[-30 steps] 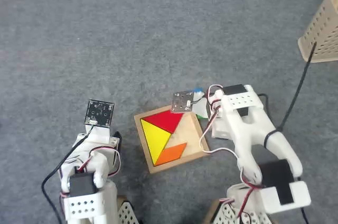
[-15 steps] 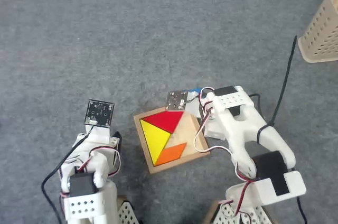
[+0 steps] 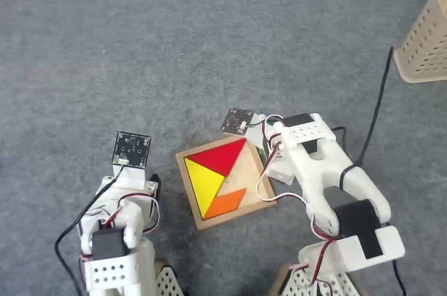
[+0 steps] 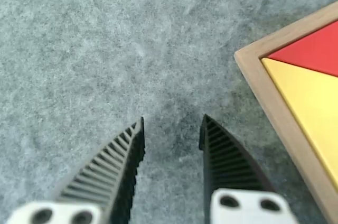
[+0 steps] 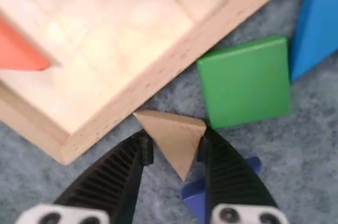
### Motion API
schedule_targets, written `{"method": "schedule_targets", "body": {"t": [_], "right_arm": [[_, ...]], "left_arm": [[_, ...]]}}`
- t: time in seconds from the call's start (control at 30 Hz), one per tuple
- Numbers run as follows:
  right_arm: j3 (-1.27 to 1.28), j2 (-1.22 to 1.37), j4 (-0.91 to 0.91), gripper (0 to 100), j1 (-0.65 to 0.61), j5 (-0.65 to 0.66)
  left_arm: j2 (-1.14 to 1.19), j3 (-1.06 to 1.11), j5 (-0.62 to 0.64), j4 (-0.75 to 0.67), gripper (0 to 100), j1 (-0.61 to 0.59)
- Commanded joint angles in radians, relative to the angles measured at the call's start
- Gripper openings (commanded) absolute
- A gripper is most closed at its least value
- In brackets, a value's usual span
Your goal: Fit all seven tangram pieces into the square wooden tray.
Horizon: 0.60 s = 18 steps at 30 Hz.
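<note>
Gripping the tan triangle (image 5: 171, 131), the right end effector (image 5: 174, 142) is closed on it, one jaw against each of two sloping edges. The pointed corner faces back between the jaws. The piece sits just outside the square wooden tray (image 5: 174, 57), with one corner at the tray's outer rim.

**Tray contents.** The red triangle (image 3: 220, 156), yellow triangle (image 3: 204, 183) and orange piece (image 3: 228, 204) are seated. The remaining floor of the tray is bare wood on the side facing the right arm.

**Loose pieces.** The green square (image 5: 245, 81) lies flat on the bench just beside the tray rim and touches the tan triangle's corner. The blue piece (image 5: 317, 18) lies beside the green square. A dark blue piece (image 5: 194, 196) lies partly under the jaws.

**Left arm.** The left end effector (image 4: 171, 129) hangs over bare bench beside the tray's corner (image 4: 253, 57). Its jaws are parted and hold nothing.

**Handling notes (judged).**
- The pieces appear to be rigid, light wood with smooth faces. They will not deform or break under jaw pressure.
- Sloping edges act as a wedge, so extra squeeze may push the triangle out toward its wide side.
- A safer hold spans the long edge and the opposite corner, or sits low on the piece's thickness.
- The fit looks close. Lower the piece level and aligned, or an edge may catch on the rim.
</note>
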Motion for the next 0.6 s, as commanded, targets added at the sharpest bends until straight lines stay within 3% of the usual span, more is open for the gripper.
{"method": "schedule_targets", "body": {"t": [0.0, 0.27, 0.57], "right_arm": [[-0.003, -0.059, 0.028, 10.5, -0.002, -0.04], [-0.003, -0.298, 0.125, 10.5, -0.012, -0.106], [0.003, -0.321, 0.124, 11.0, -0.05, -0.123]], "left_arm": [[-0.006, -0.012, -0.005, 0.005, 17, 0.002], [-0.006, -0.012, -0.005, 0.005, 17, 0.002], [-0.006, -0.012, -0.005, 0.005, 17, 0.002]]}}
